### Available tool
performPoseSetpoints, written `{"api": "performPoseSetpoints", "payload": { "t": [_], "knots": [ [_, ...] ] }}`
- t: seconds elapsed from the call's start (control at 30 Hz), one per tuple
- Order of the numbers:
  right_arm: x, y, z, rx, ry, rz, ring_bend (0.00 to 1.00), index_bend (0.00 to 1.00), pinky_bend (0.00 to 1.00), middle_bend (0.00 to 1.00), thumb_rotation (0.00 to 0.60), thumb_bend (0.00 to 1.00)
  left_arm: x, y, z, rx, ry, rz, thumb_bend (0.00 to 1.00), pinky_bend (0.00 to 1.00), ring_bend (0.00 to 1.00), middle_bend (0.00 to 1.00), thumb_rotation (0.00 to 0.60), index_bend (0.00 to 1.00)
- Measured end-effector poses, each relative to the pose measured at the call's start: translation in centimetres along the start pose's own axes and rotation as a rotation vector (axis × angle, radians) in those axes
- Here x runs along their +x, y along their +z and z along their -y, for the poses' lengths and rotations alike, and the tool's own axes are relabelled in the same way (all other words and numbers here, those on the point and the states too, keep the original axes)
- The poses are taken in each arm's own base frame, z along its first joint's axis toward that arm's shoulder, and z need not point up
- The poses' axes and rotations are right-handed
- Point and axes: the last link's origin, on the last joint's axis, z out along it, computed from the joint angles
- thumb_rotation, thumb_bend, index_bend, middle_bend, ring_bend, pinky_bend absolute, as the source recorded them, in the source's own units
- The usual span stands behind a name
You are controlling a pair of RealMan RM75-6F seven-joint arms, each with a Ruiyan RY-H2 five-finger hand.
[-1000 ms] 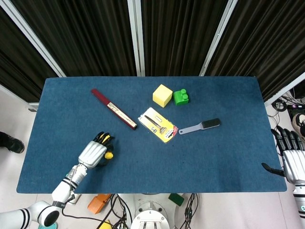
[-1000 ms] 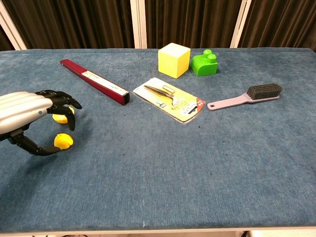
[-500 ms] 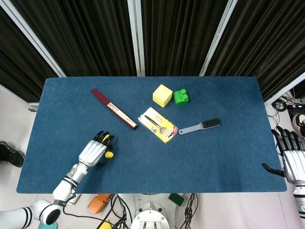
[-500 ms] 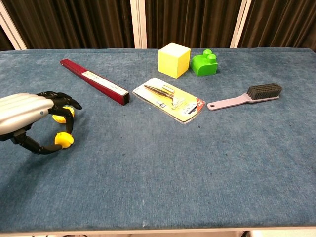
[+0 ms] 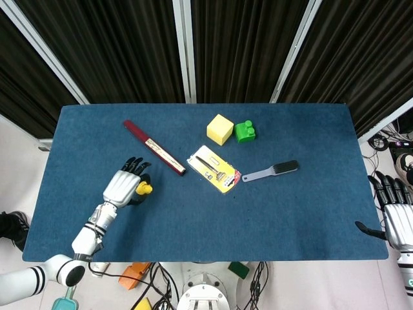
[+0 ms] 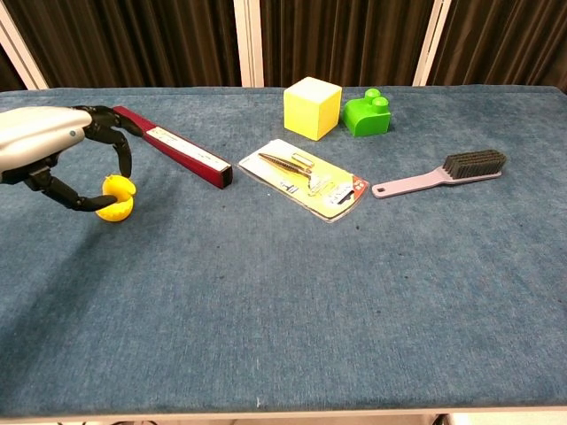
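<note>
Since a second ago the left hand (image 6: 55, 152) has moved farther up the blue cloth surface (image 6: 292, 301), toward the long dark-red box (image 6: 170, 147), carrying the small yellow plastic object (image 6: 116, 198) pinched in its fingers. Beyond the surface's edge, the right hand (image 5: 397, 216) hangs with fingers apart, holding nothing.

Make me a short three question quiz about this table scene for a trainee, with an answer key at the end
1. True or false: the left hand holds the small yellow object.
2. Which thing lies nearest the yellow cube? A) brush B) green block C) red box
3. Where is the right hand relative to the blue table?

Key
1. True: thumb and fingers close around it.
2. B.
3. Off the table's right edge, fingers apart, holding nothing.
</note>
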Motion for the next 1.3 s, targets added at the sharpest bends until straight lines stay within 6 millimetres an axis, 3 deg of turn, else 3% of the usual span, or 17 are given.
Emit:
{"api": "performPoseSetpoints", "payload": {
  "t": [0.5,0.73,0.93,1.17,1.3],
  "knots": [
    [-0.1,0.1,-0.4,-0.007,0.002,0.003,0.0,0.0,0.05,0.02,0.6,0.14,-0.5,0.6,1.0,0.059,0.028,0.058,0.34,0.0,0.0,0.11,0.6,0.49],
    [-0.1,0.1,-0.3,-0.008,0.002,0.003,0.0,0.0,0.05,0.02,0.6,0.14,-0.8,0.5,1.0,0.06,0.027,0.07,0.34,0.0,0.0,0.1,0.6,0.37],
    [0.0,0.2,-0.3,-0.007,0.001,0.002,0.0,0.0,0.05,0.02,0.6,0.14,-0.7,0.4,1.1,0.062,0.03,0.072,0.33,0.0,0.0,0.1,0.6,0.35],
    [0.1,0.2,-0.4,-0.013,0.0,0.006,0.0,0.0,0.05,0.02,0.6,0.14,1.0,-0.6,1.9,0.093,0.009,-0.01,0.3,0.0,0.0,0.1,0.6,0.28],
    [0.1,0.3,-0.6,-0.016,0.009,0.009,0.0,0.0,0.05,0.02,0.6,0.14,2.9,-2.7,3.9,0.165,-0.03,-0.104,0.28,0.0,0.0,0.1,0.6,0.23]
  ]
}}
